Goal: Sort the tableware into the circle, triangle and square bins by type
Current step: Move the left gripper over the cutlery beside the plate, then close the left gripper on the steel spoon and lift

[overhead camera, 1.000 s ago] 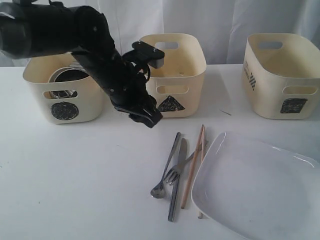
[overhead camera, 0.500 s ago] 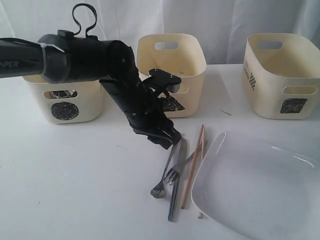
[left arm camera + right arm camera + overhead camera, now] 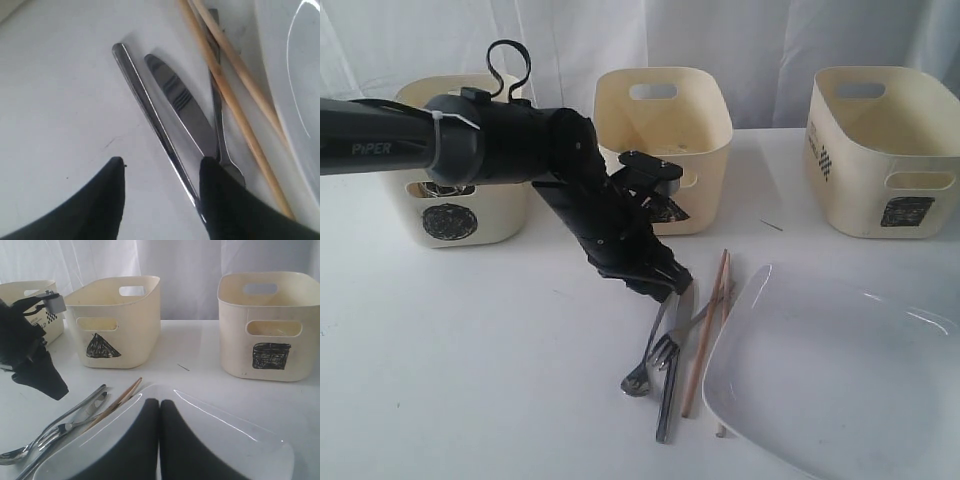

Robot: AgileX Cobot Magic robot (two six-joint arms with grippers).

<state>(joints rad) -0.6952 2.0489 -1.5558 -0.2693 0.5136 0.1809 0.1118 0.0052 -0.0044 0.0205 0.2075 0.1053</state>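
Left jaws are wide and empty, tips down over the upper ends of the cutlery at lower centre of the exterior frame. Spoon [image 3: 646,352], knife [image 3: 670,395], fork [image 3: 672,345] and chopsticks [image 3: 705,340] lie flat on the worktop [image 3: 470,380], side by side. Their long axes run near vertical in frame, leaning to upper right, and they sit just left of the plate [image 3: 840,385].

In my left wrist view the spoon handle crosses the gap between my fingers [image 3: 100,205] at a slant. It's off-centre, tight against the other finger, and the knife runs under that same finger. My read: nudge sideways and square up to bracket the spoon alone before closing.

Right jaws are pressed together, empty, over the plate. Left arm is nearer.
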